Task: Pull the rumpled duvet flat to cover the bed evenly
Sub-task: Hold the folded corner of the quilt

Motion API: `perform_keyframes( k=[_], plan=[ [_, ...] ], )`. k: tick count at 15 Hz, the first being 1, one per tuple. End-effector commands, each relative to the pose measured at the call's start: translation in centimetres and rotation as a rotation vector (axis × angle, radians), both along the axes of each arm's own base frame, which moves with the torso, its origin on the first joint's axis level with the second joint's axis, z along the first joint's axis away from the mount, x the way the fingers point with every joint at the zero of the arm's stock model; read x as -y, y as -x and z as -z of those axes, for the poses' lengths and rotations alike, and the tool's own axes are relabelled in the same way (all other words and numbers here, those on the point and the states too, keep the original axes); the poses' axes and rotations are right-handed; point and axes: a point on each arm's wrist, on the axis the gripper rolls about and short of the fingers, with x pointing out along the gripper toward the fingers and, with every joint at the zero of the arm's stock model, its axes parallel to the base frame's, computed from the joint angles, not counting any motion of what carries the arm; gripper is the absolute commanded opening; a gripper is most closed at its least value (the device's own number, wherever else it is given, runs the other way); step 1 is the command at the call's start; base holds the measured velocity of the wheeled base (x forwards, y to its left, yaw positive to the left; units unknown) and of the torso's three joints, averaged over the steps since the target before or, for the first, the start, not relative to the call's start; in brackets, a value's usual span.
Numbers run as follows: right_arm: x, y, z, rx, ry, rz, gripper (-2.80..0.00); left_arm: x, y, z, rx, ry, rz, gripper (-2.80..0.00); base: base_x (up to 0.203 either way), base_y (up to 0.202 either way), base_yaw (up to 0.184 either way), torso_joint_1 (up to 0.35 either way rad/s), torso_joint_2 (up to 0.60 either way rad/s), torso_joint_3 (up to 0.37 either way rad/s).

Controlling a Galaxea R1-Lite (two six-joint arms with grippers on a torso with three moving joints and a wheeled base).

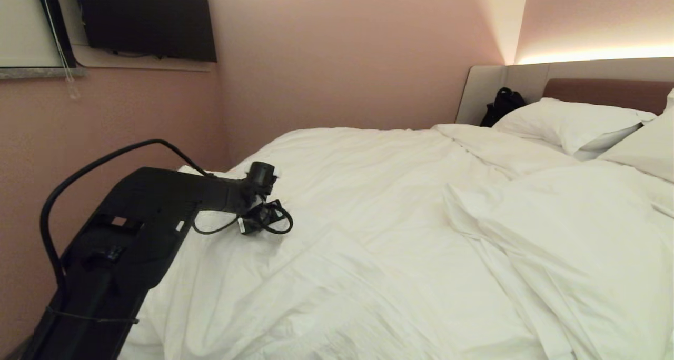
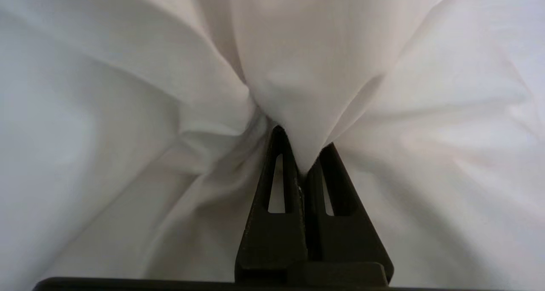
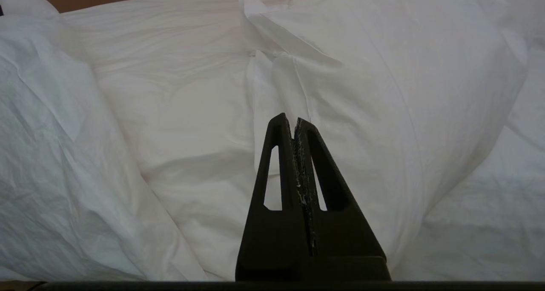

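Note:
The white duvet (image 1: 368,218) lies rumpled over the bed (image 1: 605,92), with one thick part folded back on the right side (image 1: 558,218). My left arm (image 1: 158,207) reaches over the bed's left side and its gripper holds a fold of the duvet; the fingers are hidden there. In the left wrist view my left gripper (image 2: 303,148) is shut on a pinched peak of duvet cloth (image 2: 298,82), and creases fan out from the pinch. My right gripper (image 3: 294,121) is shut and empty, hanging in front of white bedding (image 3: 374,91). The right arm is outside the head view.
Two white pillows (image 1: 571,120) lie against the reddish-brown headboard. A black bag (image 1: 503,105) sits in the corner by the pale grey surround (image 1: 482,94). A pink wall (image 1: 105,118) runs close along the bed's left side, with a dark screen (image 1: 147,18) above.

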Motion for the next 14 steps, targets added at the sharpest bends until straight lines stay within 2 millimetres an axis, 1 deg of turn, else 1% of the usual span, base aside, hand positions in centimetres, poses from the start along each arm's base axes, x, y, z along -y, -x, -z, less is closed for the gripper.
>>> perform_keyframes(
  k=[1, 4, 6, 10, 12, 14],
  plan=[
    [0.0, 0.0, 0.0, -0.001, 0.001, -0.002, -2.80, -0.5, 0.9, -2.3, 0.008, -0.001, -0.016, -2.80, 0.000, 0.000, 0.000, 0.000, 0.00, 0.000],
    [0.0, 0.0, 0.0, -0.001, 0.001, -0.002, -2.80, -2.3, 3.4, -4.8, -0.012, -0.032, -0.061, -2.80, 0.000, 0.000, 0.000, 0.000, 0.00, 0.000],
    [0.0, 0.0, 0.0, -0.001, 0.001, -0.003, -2.80, -4.3, 5.5, -6.7, -0.016, -0.035, -0.097, -2.80, 0.000, 0.000, 0.000, 0.000, 0.00, 0.000],
    [0.0, 0.0, 0.0, -0.001, 0.001, -0.003, -2.80, -9.3, 9.8, -10.8, 0.050, -0.043, -0.176, -2.80, 0.000, 0.000, 0.000, 0.000, 0.00, 0.000],
    [0.0, 0.0, 0.0, -0.001, 0.001, -0.003, -2.80, -11.2, 12.0, -11.9, 0.081, -0.061, -0.201, -2.80, 0.000, 0.000, 0.000, 0.000, 0.00, 0.000],
    [0.0, 0.0, 0.0, -0.001, 0.001, -0.003, -2.80, -12.6, 14.3, -12.2, 0.100, -0.086, -0.214, -2.80, 0.000, 0.000, 0.000, 0.000, 0.00, 0.000]
  ],
)
